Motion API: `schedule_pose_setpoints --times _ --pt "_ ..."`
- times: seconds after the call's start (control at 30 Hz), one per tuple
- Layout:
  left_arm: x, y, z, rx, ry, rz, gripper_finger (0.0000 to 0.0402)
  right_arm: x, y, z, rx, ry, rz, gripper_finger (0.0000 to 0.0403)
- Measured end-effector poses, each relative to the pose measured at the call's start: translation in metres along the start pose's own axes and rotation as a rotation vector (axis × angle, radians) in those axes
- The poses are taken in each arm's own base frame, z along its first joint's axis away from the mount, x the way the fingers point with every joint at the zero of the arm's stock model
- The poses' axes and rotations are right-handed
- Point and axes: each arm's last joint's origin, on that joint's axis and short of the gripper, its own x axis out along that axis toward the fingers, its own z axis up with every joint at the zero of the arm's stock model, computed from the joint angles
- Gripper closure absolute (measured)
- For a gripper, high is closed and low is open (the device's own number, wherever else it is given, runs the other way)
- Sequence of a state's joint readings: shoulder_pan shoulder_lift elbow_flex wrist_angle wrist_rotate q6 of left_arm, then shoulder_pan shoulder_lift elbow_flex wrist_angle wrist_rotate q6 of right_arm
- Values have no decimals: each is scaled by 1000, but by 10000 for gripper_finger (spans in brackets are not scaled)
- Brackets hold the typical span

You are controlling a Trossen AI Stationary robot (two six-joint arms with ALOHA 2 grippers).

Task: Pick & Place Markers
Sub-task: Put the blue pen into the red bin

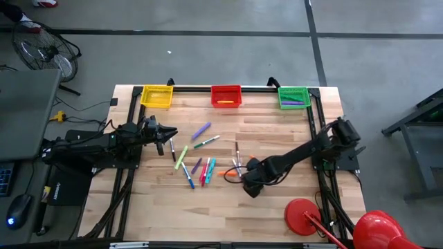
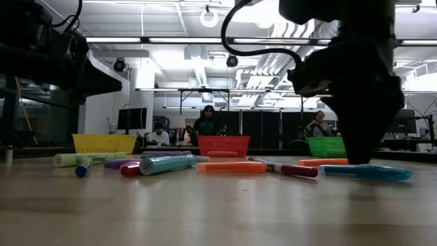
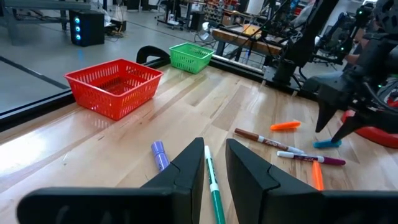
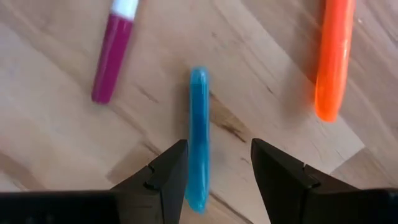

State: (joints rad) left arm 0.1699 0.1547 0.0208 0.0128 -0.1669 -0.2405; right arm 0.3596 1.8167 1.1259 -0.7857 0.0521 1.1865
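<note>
Several markers (image 1: 201, 166) lie loose on the wooden table's middle. My right gripper (image 4: 219, 149) points down, open, over a light-blue marker (image 4: 199, 137) that lies flat on the wood. One finger stands on either side of it without touching. The left wrist view shows the same gripper (image 3: 339, 127) just above this blue marker (image 3: 326, 144). An orange marker (image 4: 334, 59) and a magenta marker (image 4: 112, 59) lie beside it. My left gripper (image 1: 168, 133) waits at the table's left, level, its fingers (image 3: 186, 171) slightly apart with nothing between.
A yellow basket (image 1: 157, 95), a red basket (image 1: 225, 95) and a green basket (image 1: 293, 97) stand along the far edge. A red round-footed object (image 1: 304, 214) stands at the near right corner. People sit in the room beyond the table (image 2: 208, 123).
</note>
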Motion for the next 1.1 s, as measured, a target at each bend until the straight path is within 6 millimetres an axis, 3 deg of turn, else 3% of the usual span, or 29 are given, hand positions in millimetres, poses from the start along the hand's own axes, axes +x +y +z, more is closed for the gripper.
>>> schedule_pose_setpoints --times 0.27,0.57,0.77,1.1 --pt "0 0 0 0 0 0 337 1 0 6 24 6 25 237" --pt "0 0 0 0 0 0 337 26 6 6 -4 74 10 237" --pt "0 0 0 0 0 -1 337 29 5 5 -23 72 -16 240" --pt "0 0 0 0 0 0 337 30 4 5 -45 71 -22 283"
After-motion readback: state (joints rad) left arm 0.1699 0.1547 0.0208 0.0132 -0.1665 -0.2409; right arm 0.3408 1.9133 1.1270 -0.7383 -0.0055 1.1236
